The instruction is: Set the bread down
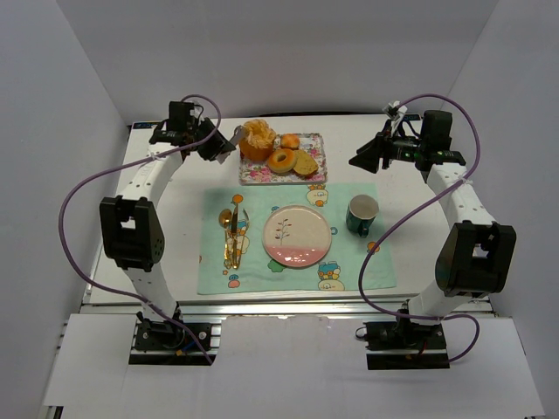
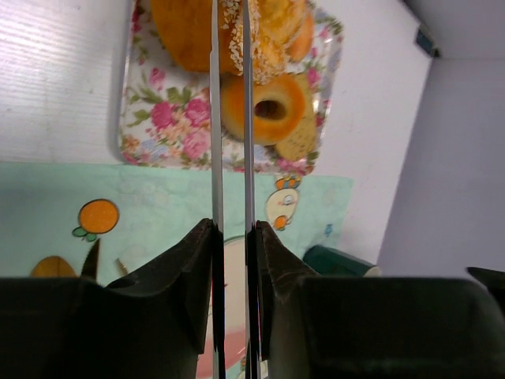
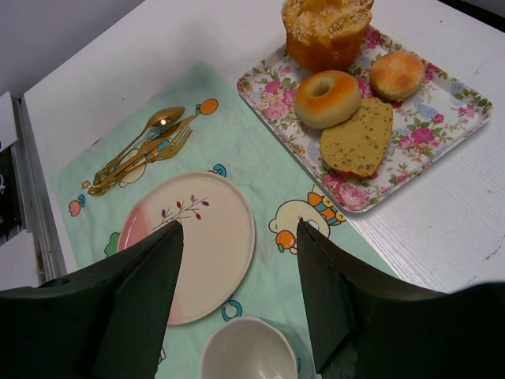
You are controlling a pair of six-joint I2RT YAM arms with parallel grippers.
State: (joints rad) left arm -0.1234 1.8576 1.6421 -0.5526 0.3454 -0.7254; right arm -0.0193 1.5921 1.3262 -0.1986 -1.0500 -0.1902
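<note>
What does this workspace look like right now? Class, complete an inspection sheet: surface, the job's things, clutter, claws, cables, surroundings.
Surface: white table with a green cartoon mat laid across the middle.
Job's things: bread standing upright at the far left corner of the flowered tray.
Clutter: donut, small roll and flat slice on the tray; plate, cup, spoon and fork on the mat.
Claws: left claw nearly shut beside the bread, gripping it; right claw open and empty, right of the tray.
Cables: left cable and right cable, both purple, loop off the arms.
Surroundings: plain pale walls on three sides.
</note>
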